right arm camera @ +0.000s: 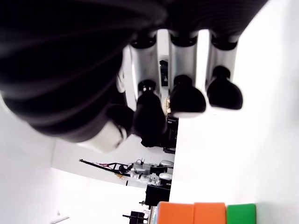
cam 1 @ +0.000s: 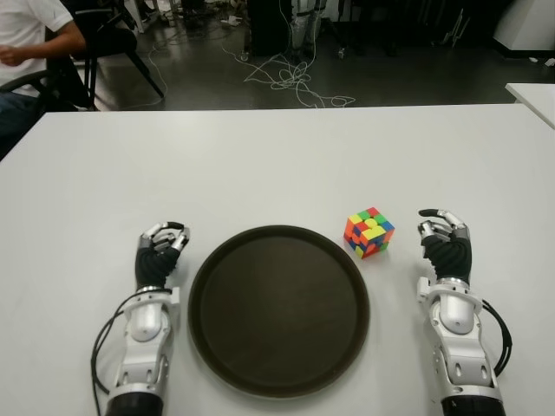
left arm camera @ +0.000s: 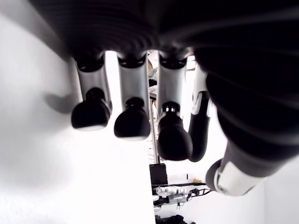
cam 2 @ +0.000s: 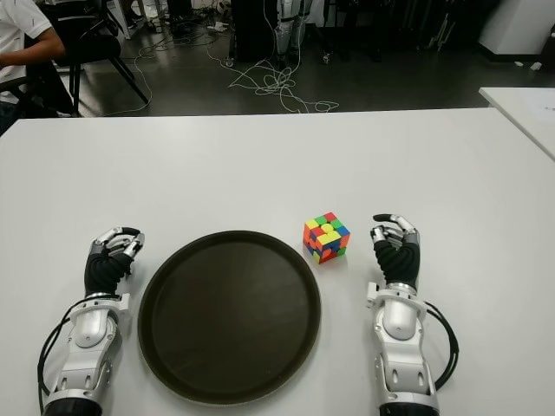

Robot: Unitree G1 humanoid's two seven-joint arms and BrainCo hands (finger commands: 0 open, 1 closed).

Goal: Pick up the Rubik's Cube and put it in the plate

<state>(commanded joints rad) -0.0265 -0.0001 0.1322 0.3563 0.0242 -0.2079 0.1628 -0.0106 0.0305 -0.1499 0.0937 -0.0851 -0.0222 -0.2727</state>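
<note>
The Rubik's Cube [cam 1: 369, 231] stands on the white table [cam 1: 260, 165], just beyond the right rim of the round dark brown plate [cam 1: 278, 305]. Nothing lies in the plate. My right hand [cam 1: 446, 236] is a short way to the right of the cube, apart from it, its fingers relaxed and holding nothing. The cube's orange and green edge [right arm camera: 205, 213] shows in the right wrist view. On the plate's left side is my left hand [cam 1: 161, 246], also with loosely curled fingers [left arm camera: 133, 122] and nothing in them.
A person in a white shirt [cam 1: 30, 35] sits on a chair beyond the table's far left corner. Cables [cam 1: 290, 82] lie on the floor behind the table. Another white table's corner [cam 1: 533, 95] shows at the far right.
</note>
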